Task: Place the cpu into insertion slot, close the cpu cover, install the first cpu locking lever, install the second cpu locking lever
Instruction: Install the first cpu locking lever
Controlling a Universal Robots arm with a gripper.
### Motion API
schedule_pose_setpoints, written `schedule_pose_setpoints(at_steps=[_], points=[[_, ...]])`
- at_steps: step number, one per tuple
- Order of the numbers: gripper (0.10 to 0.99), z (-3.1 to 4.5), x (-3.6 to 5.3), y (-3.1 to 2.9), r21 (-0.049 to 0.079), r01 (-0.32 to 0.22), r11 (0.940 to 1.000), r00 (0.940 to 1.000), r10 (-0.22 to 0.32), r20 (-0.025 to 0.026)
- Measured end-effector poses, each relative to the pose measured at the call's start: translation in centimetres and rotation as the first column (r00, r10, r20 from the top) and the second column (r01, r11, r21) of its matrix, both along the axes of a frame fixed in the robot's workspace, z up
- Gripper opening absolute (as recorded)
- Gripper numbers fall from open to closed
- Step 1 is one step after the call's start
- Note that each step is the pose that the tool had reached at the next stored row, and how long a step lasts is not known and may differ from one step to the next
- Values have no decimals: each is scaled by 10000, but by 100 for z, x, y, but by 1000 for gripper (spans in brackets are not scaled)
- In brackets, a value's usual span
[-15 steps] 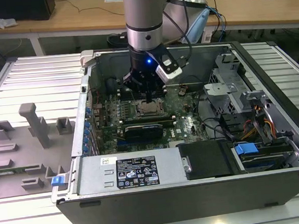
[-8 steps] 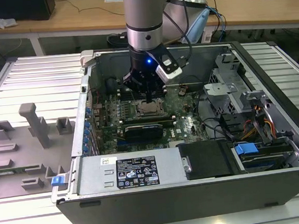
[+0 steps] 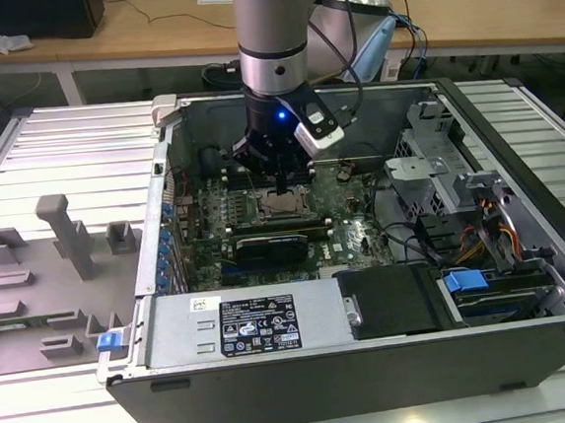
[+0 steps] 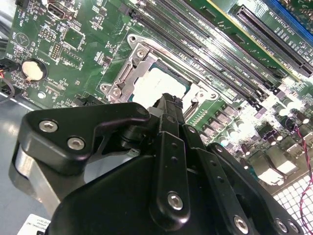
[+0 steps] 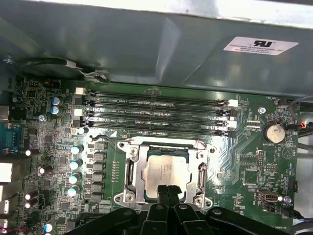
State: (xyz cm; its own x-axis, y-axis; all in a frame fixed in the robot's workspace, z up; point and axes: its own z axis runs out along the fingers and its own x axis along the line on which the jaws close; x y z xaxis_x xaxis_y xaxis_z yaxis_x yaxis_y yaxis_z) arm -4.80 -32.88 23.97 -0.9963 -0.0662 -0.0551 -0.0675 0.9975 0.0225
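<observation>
The cpu (image 5: 166, 170), a pale square chip, lies flat in the insertion slot on the green motherboard (image 5: 244, 161). The silver cpu cover (image 5: 131, 169) lies down around it, with the chip showing through its window. A thin wire locking lever (image 5: 105, 138) runs along the socket's edge beside the memory slots; I cannot tell if it is latched. My gripper (image 5: 168, 188) hangs just above the cpu's edge, fingers shut together with nothing between them. The second wrist view shows the gripper (image 4: 168, 99) over the cpu (image 4: 154, 81). In the exterior view the gripper (image 3: 278, 184) stands over the socket.
The open computer case (image 3: 514, 142) walls in the board. Several long black memory slots (image 5: 156, 115) lie beside the socket, capacitors (image 5: 76, 164) on another side. A drive cage and cables (image 3: 482, 224) fill the exterior view's right. Grey fixtures (image 3: 67, 235) stand on the ribbed table.
</observation>
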Motion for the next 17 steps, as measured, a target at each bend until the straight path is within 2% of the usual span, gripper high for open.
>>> schedule_pose_setpoints(at_steps=[3, 6, 8, 13, 16, 17], points=[[106, 1, 0, 0, 0, 0, 10000, 10000, 0, 0], [106, 54, 0, 0, 1, 0, 10000, 10000, 0, 1], [106, 56, -1, 0, 0, -1, 10000, 10000, 1, 1], [106, 56, -218, 0, -1, 2, 10000, 10000, -2, 1], [106, 74, -244, 0, -2, 3, 10000, 10000, -3, 0], [106, 116, -244, 0, 0, 3, 10000, 10000, -3, 7]])
